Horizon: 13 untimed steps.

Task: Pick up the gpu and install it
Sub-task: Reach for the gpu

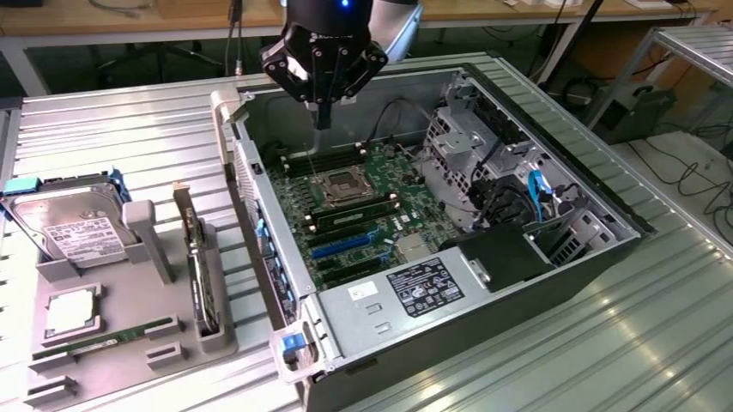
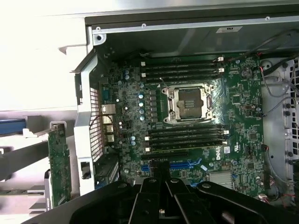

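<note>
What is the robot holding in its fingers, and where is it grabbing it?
Nothing. The gripper hangs empty over the open computer. The gpu stands in the tray beside the computer.

Exterior camera is looking down obliquely from high up, well back, taking in the open computer case point(image 1: 481, 343). Wrist camera is facing straight down into it, near. Both are catching the motherboard point(image 1: 384, 172) and CPU socket point(image 1: 343, 185).

I get hard glare off the ribbed table point(image 1: 647, 343); on the wrist view it burns out white, while the motherboard point(image 2: 187, 126) sits dim and the gripper point(image 2: 160, 174) black.
</note>
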{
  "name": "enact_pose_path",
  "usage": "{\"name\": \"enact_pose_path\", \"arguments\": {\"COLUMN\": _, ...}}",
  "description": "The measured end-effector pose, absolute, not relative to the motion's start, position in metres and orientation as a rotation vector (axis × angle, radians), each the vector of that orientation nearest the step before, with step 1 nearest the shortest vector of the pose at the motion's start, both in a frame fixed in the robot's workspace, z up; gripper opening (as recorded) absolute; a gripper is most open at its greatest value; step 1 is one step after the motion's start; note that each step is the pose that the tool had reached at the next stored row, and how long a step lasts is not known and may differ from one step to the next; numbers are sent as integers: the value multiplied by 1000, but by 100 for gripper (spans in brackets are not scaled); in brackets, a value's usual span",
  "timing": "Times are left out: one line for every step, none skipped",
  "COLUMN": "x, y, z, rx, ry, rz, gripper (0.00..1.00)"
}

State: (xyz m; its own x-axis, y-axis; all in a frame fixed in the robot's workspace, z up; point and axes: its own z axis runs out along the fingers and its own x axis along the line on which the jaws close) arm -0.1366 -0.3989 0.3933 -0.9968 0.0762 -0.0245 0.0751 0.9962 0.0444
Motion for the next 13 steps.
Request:
{"name": "enact_pose_path", "arguments": {"x": -137, "y": -399, "z": 393, "rx": 118, "ry": 3112, "rz": 68, "gripper": 11}}
{"name": "enact_pose_path", "arguments": {"x": -137, "y": -399, "z": 393, "rx": 118, "ry": 3112, "rz": 68, "gripper": 11}}
{"name": "enact_pose_path", "arguments": {"x": -138, "y": -399, "z": 393, "rx": 118, "ry": 3112, "rz": 68, "gripper": 11}}
{"name": "enact_pose_path", "arguments": {"x": -139, "y": -399, "z": 393, "rx": 118, "ry": 3112, "rz": 68, "gripper": 11}}
{"name": "enact_pose_path", "arguments": {"x": -139, "y": -399, "z": 393, "rx": 118, "ry": 3113, "rz": 68, "gripper": 11}}
{"name": "enact_pose_path", "arguments": {"x": -140, "y": -399, "z": 393, "rx": 118, "ry": 3112, "rz": 68, "gripper": 11}}
{"name": "enact_pose_path", "arguments": {"x": -140, "y": -399, "z": 393, "rx": 118, "ry": 3112, "rz": 68, "gripper": 11}}
{"name": "enact_pose_path", "arguments": {"x": -140, "y": -399, "z": 393, "rx": 118, "ry": 3113, "rz": 68, "gripper": 11}}
{"name": "enact_pose_path", "arguments": {"x": -141, "y": -399, "z": 393, "rx": 118, "ry": 3112, "rz": 68, "gripper": 11}}
{"name": "enact_pose_path", "arguments": {"x": -141, "y": -399, "z": 393, "rx": 118, "ry": 3112, "rz": 68, "gripper": 11}}
{"name": "enact_pose_path", "arguments": {"x": -141, "y": -399, "z": 393, "rx": 118, "ry": 3113, "rz": 68, "gripper": 11}}
{"name": "enact_pose_path", "arguments": {"x": -142, "y": -399, "z": 393, "rx": 118, "ry": 3113, "rz": 68, "gripper": 11}}
{"name": "enact_pose_path", "arguments": {"x": -142, "y": -399, "z": 393, "rx": 118, "ry": 3113, "rz": 68, "gripper": 11}}
